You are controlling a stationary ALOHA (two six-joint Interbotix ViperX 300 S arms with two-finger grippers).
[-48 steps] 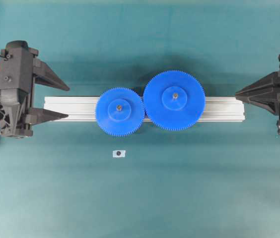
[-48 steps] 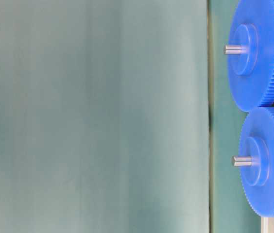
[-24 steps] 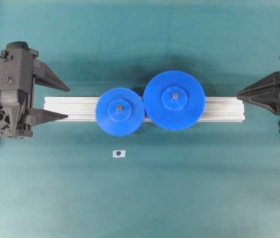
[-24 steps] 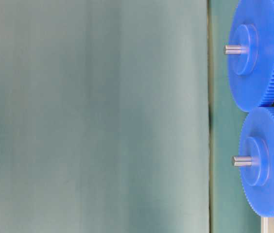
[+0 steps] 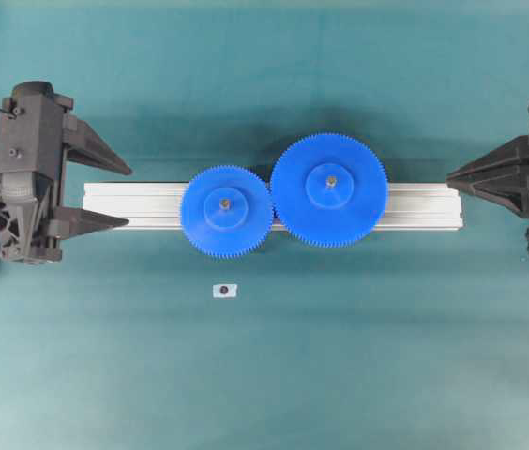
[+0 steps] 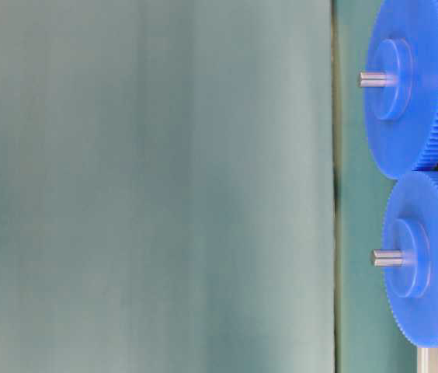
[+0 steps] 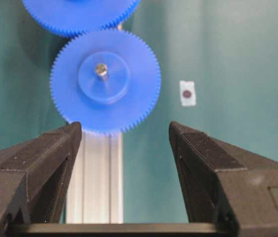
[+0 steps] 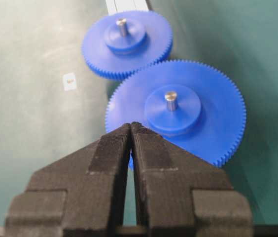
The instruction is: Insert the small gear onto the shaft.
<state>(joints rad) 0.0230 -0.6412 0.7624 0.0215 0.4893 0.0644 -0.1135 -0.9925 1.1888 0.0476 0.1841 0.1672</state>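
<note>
Plainly, nearest the left wrist camera the left gripper (image 7: 124, 148) stands with its fingers spread wide and empty, short of the small gear (image 7: 105, 81). That gear lies flat on the rail (image 5: 143, 205), already threaded on the shaft (image 7: 101, 69), its teeth meshed with the larger gear (image 5: 329, 190). I judge it light, rigid and slick plastic; the raised hub or opposite rim edges look the safest hold, sparing the fine teeth. Farther right, the right gripper (image 8: 131, 129) has its fingers pressed together on nothing. The table-level view shows both pins poking out past the hubs; only the overhead and wrist views catch the small white tag (image 5: 224, 290) on the mat.
</note>
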